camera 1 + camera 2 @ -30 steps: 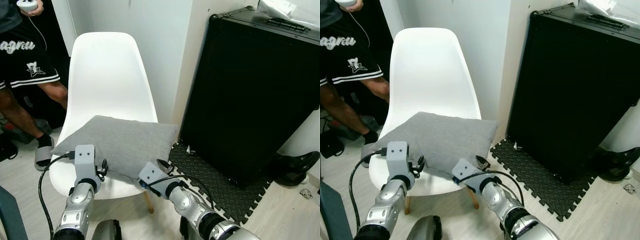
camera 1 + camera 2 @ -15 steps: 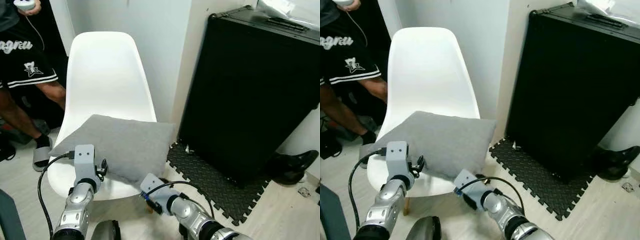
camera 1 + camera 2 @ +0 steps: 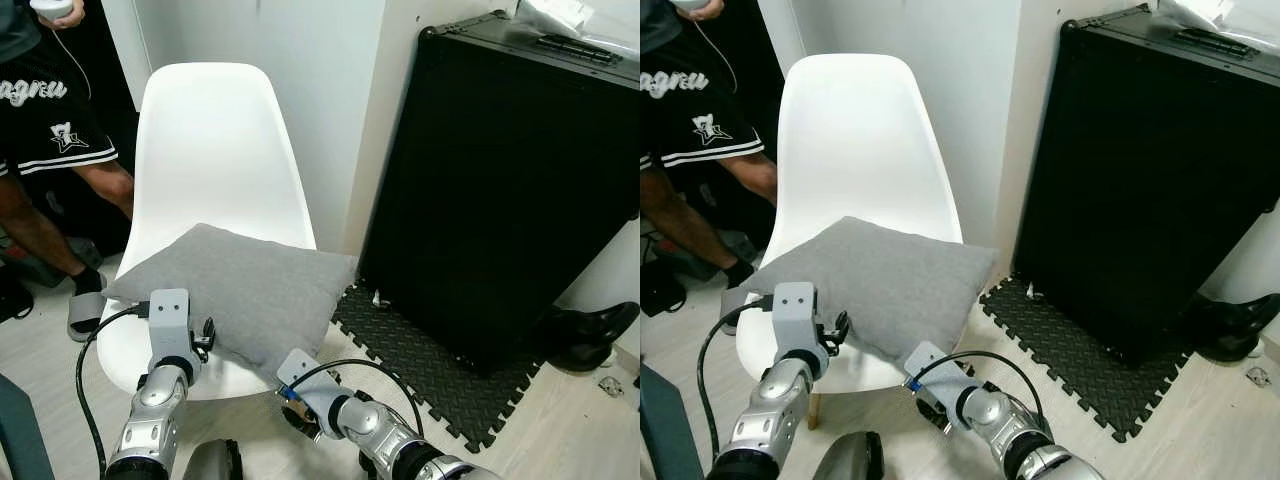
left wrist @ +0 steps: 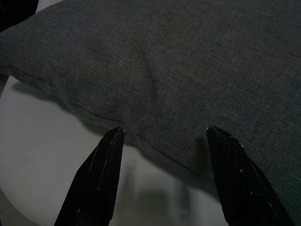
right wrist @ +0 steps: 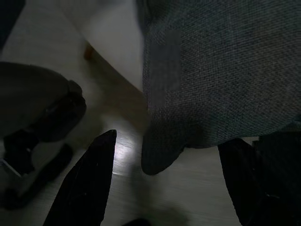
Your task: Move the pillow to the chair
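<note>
One pillow [image 3: 240, 295] lies on one chair [image 3: 215, 160]. My left claw [image 4: 162, 136] is spread wide at its near edge. My right claw [image 5: 167, 160] gapes under its corner.

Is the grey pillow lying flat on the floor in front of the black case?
No, the grey pillow rests on the seat of the white chair, with one corner hanging over the seat's front edge.

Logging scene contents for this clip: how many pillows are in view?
1. A single grey pillow lies on the seat of the white chair, its right corner overhanging the seat edge. Others could be hidden outside the frame.
</note>
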`<state>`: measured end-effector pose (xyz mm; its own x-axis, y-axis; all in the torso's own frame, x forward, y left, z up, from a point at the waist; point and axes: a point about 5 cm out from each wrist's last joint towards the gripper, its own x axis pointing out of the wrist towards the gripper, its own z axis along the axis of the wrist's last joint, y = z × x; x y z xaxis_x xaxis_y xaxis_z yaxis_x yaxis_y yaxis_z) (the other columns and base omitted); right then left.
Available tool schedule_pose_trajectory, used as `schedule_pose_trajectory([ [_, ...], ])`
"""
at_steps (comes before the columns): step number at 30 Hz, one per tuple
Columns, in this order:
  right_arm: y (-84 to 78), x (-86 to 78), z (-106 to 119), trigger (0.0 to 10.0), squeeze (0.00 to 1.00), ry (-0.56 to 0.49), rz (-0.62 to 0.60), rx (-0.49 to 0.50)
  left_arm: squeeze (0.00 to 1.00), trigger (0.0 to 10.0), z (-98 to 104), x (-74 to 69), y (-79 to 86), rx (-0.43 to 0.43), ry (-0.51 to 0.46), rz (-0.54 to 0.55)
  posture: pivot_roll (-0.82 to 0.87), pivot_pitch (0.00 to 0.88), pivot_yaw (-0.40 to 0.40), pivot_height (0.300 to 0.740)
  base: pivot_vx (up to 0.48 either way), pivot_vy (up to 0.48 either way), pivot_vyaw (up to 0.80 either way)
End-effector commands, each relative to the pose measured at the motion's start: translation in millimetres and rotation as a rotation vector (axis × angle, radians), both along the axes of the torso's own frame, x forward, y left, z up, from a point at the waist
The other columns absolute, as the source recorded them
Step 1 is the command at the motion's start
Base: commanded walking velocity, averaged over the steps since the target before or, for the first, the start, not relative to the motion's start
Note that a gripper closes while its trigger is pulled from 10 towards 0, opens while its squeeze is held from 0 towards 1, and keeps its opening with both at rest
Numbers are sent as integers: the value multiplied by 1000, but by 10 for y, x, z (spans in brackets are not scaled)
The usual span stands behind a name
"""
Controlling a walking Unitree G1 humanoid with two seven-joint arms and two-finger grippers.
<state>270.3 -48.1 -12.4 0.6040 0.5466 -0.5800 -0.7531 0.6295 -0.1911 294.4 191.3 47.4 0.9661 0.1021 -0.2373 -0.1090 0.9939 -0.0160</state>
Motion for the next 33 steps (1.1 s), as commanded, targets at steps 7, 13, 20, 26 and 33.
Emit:
schedule_pose_trajectory([
  [7, 37, 25, 28, 0, 0, 73, -64, 97, 0, 10000, 7, -2, 44, 14, 7, -1, 45, 97, -78, 588, 0, 0, 0],
  [13, 24, 33, 31, 0, 0, 85, -82, 115, 0, 10000, 9, -2, 52, 14, 7, 2, 45, 97, -77, 588, 0, 0, 0],
  [20, -2, 68, 55, 0, 0, 91, -112, 146, 0, 10000, 6, -5, 59, 15, 8, 5, 45, 98, -78, 588, 0, 0, 0],
  [26, -55, 232, 218, 0, 0, 65, -193, 286, 0, 10000, 11, -1, 63, 15, 5, 7, 42, 84, -74, 588, 0, 0, 0],
  [33, -199, 637, 734, 0, 0, -78, -324, 588, 0, 10000, 80, 63, 20, 2, -20, 0, 30, 63, -63, 588, 0, 0, 0],
])
